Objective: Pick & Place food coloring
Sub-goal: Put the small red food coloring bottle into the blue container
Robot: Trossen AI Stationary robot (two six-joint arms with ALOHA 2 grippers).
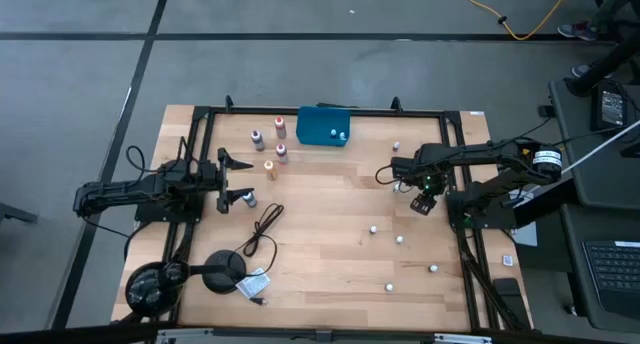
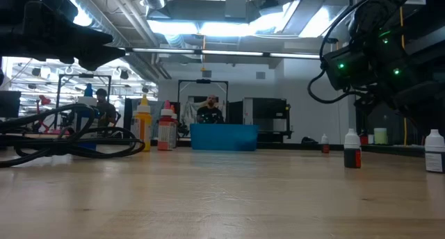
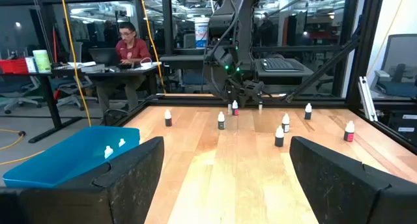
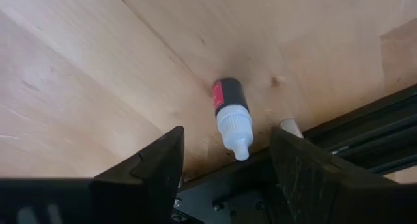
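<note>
Closest to the right wrist camera, a small food coloring bottle (image 4: 229, 117) with a dark body, red label and white cap stands on the wooden table (image 4: 78, 74), framed between the two dark fingers (image 4: 156, 162) of the right claw (image 4: 225, 155). Its jaws are spread, with a clear gap on either side of the bottle, grasping nothing. From above, this right claw (image 1: 398, 174) sits near the table's far right part. More tiny bottles (image 1: 372, 228) are scattered over the right half, and several colored ones (image 1: 268, 168) stand beside the teal tray (image 1: 322, 124). At the table's left edge, the left claw (image 1: 235, 180) waits, released and empty.
</note>
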